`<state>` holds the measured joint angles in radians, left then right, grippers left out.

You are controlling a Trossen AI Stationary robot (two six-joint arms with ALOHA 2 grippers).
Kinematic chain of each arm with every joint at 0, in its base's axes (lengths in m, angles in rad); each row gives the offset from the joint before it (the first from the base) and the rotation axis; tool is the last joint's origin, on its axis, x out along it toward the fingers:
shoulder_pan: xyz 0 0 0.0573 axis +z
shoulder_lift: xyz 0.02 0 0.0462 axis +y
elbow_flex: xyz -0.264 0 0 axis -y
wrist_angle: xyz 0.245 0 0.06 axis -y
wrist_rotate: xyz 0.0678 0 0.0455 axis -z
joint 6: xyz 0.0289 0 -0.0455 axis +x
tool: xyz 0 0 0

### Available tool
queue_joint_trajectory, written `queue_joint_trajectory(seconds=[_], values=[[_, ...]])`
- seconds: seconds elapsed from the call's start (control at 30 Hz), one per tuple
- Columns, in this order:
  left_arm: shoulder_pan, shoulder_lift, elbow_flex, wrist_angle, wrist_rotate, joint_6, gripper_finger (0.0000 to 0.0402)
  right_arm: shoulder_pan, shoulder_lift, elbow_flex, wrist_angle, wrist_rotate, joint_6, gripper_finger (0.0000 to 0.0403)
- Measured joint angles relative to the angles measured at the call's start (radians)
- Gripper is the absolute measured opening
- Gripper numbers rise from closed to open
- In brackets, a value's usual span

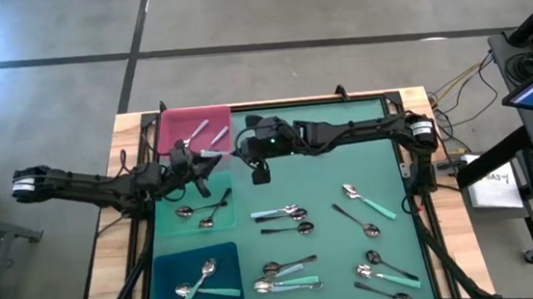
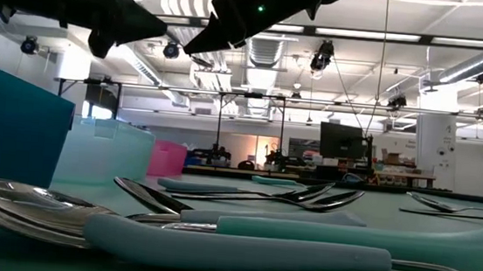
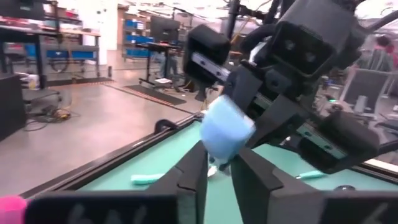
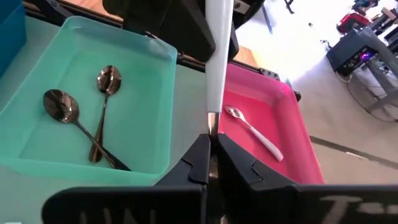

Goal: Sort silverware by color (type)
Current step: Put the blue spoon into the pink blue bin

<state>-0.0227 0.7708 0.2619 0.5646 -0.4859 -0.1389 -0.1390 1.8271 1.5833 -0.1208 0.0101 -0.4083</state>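
At the surface's (image 1: 344, 152) left edge three trays are ranged: pink (image 1: 172, 124) with two pale-handled spoons, green (image 1: 220, 221) with two dark spoons, and blue (image 1: 166, 270) with teal-handled pieces.

The left end effector (image 1: 191, 166) is held above the gap between the pink and green trays. In its wrist view the pale handle tip of a spoon (image 3: 227, 134) is seen right at its tips. Whether the tip is already pinched or only bracketed cannot be told.

The same spoon (image 1: 211, 153) is carried in the air between the two arms. It is pinched by the right end effector (image 4: 211, 146), which is pressed together on the metal neck just below the plastic handle. The handle rises from there towards the other arm.

Further right, the rest of the silverware (image 1: 282, 213) is scattered over the surface, some pieces crossed or lying side by side.

The spoon is judged light and rigid. The polished metal is expected to be slippery and the plastic handle to give better purchase. A hold partway along the handle, across its flat faces, is judged safer than one at the very tip, where the piece could pivot or slide out. For the pieces lying flat, the low profile is likely to make pickup awkward. A pinch across the handle's narrow edges, well away from neighbours, would be favoured.
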Motion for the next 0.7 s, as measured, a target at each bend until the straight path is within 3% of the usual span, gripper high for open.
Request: queue_joint_trajectory(seconds=[0.2,0.53,0.7], values=[[0.0,0.001,0.0,0.027,0.006,-0.001,0.0019,0.004,0.0,0.001,0.006,0.0,-0.024,0.0009],[0.001,0.0,0.0,0.052,-0.003,0.01,0.0082,0.011,0.0,0.002,-0.001,-0.003,-0.034,0.0006],[0.001,0.0,0.0,0.053,0.001,0.025,0.0053,0.011,0.0,0.002,-0.001,0.0,-0.036,0.0007]])
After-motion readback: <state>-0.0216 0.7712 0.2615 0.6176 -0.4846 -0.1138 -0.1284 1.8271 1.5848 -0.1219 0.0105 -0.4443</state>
